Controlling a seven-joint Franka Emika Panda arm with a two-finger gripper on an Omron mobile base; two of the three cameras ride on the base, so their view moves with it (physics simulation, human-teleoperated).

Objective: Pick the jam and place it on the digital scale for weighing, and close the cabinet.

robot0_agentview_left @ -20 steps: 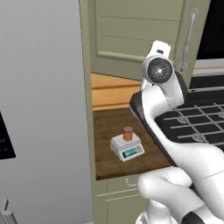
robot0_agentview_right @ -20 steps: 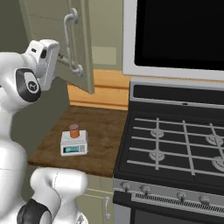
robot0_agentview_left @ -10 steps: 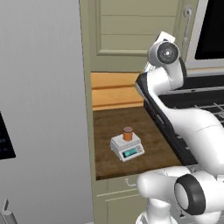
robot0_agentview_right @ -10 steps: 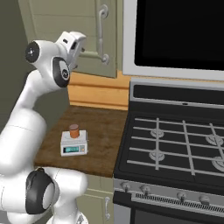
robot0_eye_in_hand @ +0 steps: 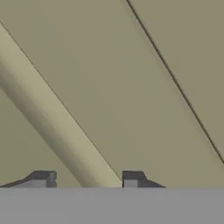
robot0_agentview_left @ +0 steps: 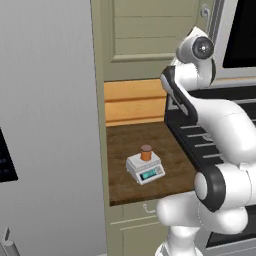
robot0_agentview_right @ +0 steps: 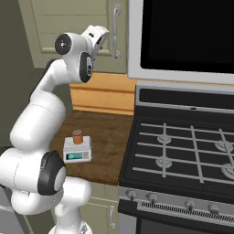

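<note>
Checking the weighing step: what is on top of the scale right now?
The jam stands upright on the scale, on its top plate. The jar's footprint hides the plate beneath it; the teal display in front stays visible.

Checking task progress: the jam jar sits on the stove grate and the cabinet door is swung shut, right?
Not quite. The jam stands on the digital scale on the wooden counter, not the stove grate, as the left base view shows. The cabinet door does look shut.
</note>
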